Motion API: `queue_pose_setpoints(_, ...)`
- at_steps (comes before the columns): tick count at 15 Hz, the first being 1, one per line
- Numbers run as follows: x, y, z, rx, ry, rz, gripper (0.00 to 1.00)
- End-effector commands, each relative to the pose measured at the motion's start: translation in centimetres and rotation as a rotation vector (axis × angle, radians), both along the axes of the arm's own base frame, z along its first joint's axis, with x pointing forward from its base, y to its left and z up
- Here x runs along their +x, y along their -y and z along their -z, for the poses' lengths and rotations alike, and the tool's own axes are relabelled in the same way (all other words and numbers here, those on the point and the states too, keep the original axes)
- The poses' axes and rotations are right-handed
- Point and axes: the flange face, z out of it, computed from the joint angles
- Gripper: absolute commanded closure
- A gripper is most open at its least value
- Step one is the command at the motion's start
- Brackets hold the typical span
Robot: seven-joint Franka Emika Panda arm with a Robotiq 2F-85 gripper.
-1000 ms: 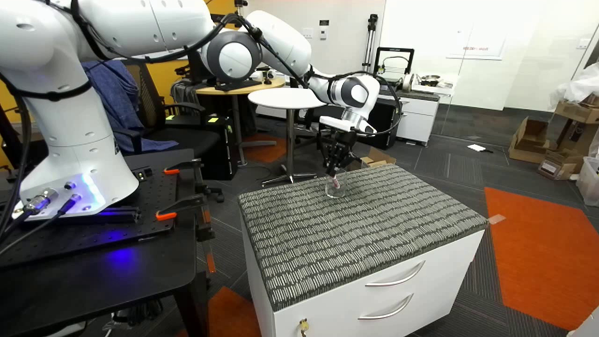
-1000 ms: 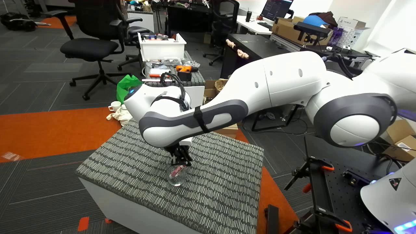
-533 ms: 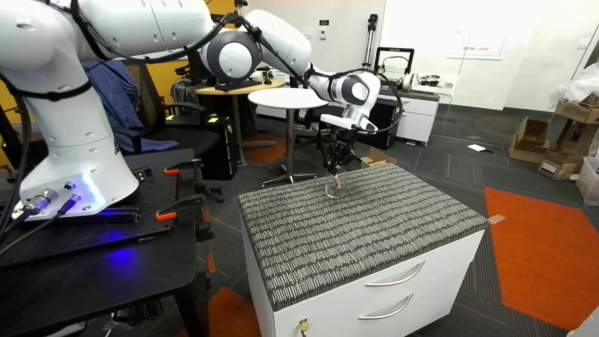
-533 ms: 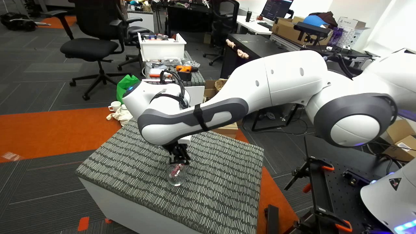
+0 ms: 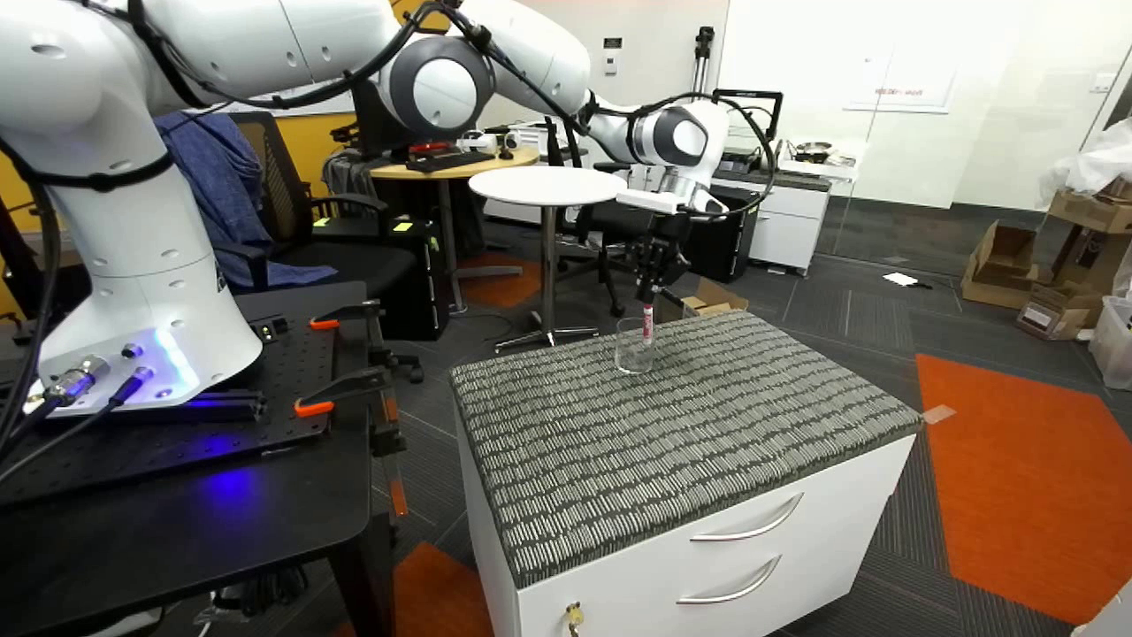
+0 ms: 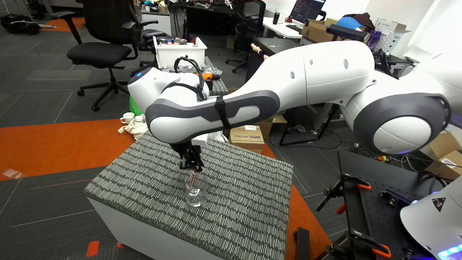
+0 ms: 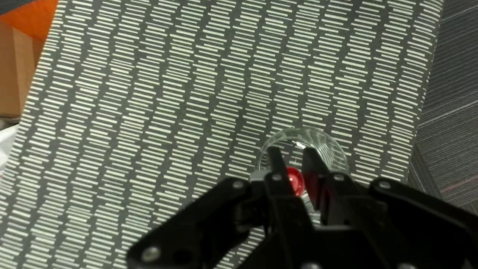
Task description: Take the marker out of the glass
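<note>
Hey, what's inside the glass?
The lower part of the marker, its tip clear of the bottom of the glass in both exterior views. In the wrist view, the jaws cover part of the glass, so what lies beneath them can't be seen from above.

1 obstacle below claw (image 7: 292,154): glass (image 6: 196,198); free passage across patterned top (image 5: 690,433) beside it.
</note>
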Motion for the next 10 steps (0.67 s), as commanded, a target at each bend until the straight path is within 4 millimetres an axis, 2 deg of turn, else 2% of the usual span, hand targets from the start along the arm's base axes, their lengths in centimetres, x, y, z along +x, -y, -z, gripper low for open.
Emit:
queue_pose_setpoints(1, 0.8, 0.2, -3.3, -0.011, 0.046, 0.007, 0.95)
queue_pose_setpoints(6, 2.0, 1.5, -6.9, -0.011, 0.128, 0.047, 0.95)
queue_pose_setpoints(10, 3.0, 4.3, -9.0, -0.012, 0.205, 0.114, 0.95)
